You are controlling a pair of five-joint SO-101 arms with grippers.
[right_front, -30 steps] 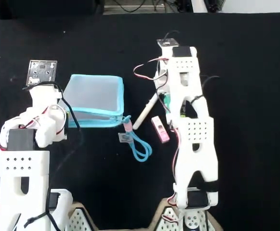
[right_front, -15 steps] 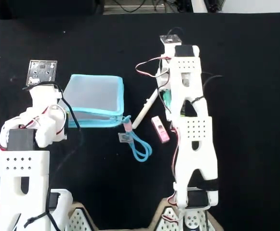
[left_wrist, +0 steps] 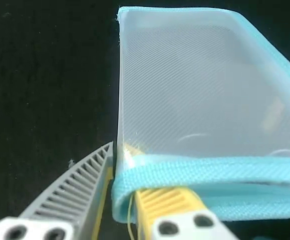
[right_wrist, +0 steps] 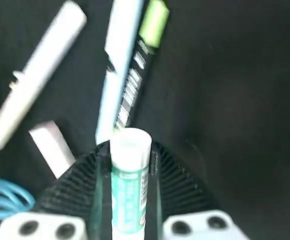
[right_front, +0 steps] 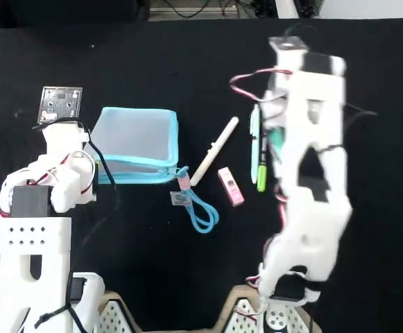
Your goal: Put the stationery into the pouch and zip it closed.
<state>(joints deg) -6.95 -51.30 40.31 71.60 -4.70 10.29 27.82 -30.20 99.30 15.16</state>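
Loading step: right gripper (right_wrist: 129, 148) pinching teal stick (right_wrist: 129, 200), pens (right_wrist: 116, 70) just beyond it; left gripper (left_wrist: 119, 152) clamped on pouch (left_wrist: 194, 90) edge; next, carry stick off to the right, away from pouch.

black tabletop (right_front: 374, 229), cables (right_front: 187, 8) beyond far edge

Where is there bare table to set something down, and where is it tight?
Bare: the far table strip beyond the pouch; the stretch right of the right arm, whose gripper holds a teal stick; the near middle below the blue loop. Crowded: between pouch and right arm, where the white pen, pink eraser, pale blue pen and green marker lie.
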